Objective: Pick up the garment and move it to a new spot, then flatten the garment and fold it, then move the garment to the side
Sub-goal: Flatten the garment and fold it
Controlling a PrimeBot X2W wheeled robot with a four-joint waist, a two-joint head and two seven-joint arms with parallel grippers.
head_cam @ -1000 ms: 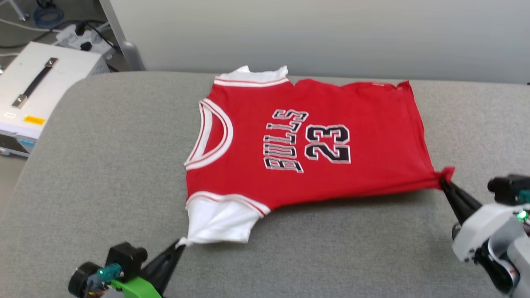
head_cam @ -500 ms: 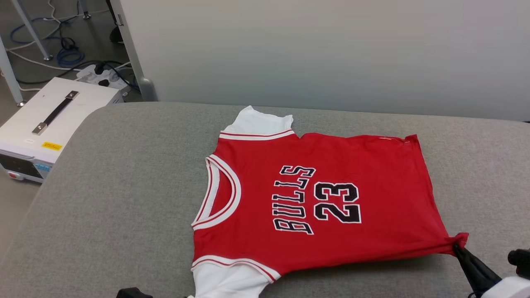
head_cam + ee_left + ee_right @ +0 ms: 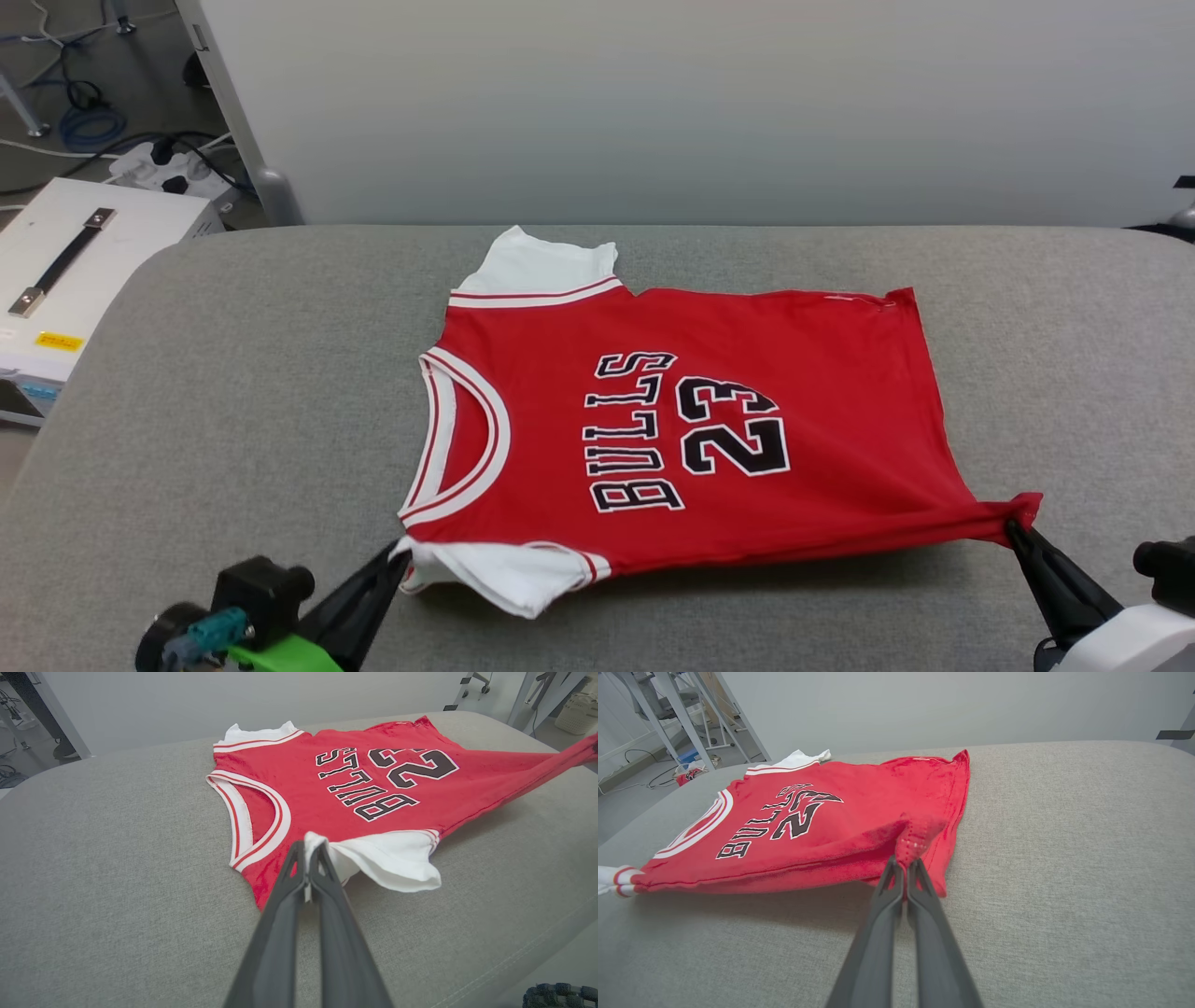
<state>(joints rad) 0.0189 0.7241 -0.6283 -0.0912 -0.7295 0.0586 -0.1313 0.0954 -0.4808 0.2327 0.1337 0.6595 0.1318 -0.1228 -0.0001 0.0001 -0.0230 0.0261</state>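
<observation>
- Head view: left gripper (image 3: 400, 558) pinches the shirt (image 3: 822, 392) by its sleeve (image 3: 509, 579), now lifted; right gripper (image 3: 1013, 532) clamps the hem corner (image 3: 1025, 509).
- Near edge raised: fold likely starting.

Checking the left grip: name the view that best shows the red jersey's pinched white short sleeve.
Left wrist view: the white short sleeve lies close and central, its corner clamped in the shut left gripper. The head view shows it smaller at the red jersey's near edge; the right wrist view catches its tip.
</observation>
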